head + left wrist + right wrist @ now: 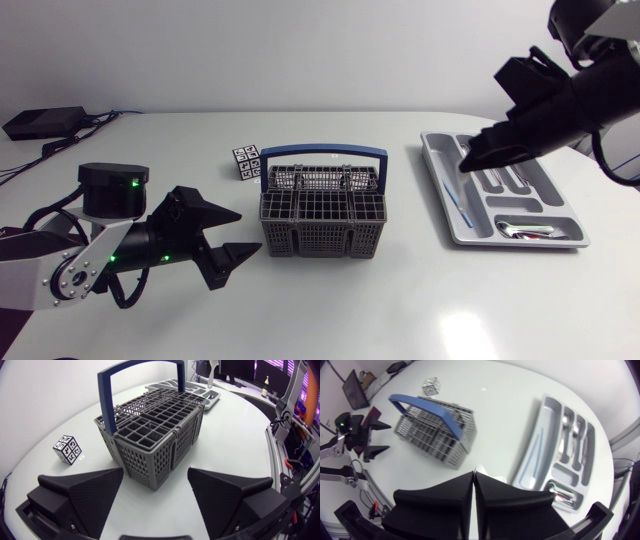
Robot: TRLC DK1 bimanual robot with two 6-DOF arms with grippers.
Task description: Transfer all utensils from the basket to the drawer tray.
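The grey basket (322,210) with a blue handle stands mid-table; no utensil shows above its compartments (155,430). My left gripper (225,240) rests just left of it, open, fingers (90,492) spread toward the basket's near corner with nothing between them. The grey drawer tray (437,195) lies at the right. It holds metal utensils (525,230) and a thin blue stick (452,192). My right gripper (470,155) hovers over the tray's far-left part, shut (474,495), with a whitish utensil held in it. The right wrist view looks down on basket (432,430) and tray (547,420).
A small cube with black-and-white markers (246,163) sits behind the basket's left corner, also seen beside the basket (69,450). Bare white tabletop lies between basket and tray and along the front edge.
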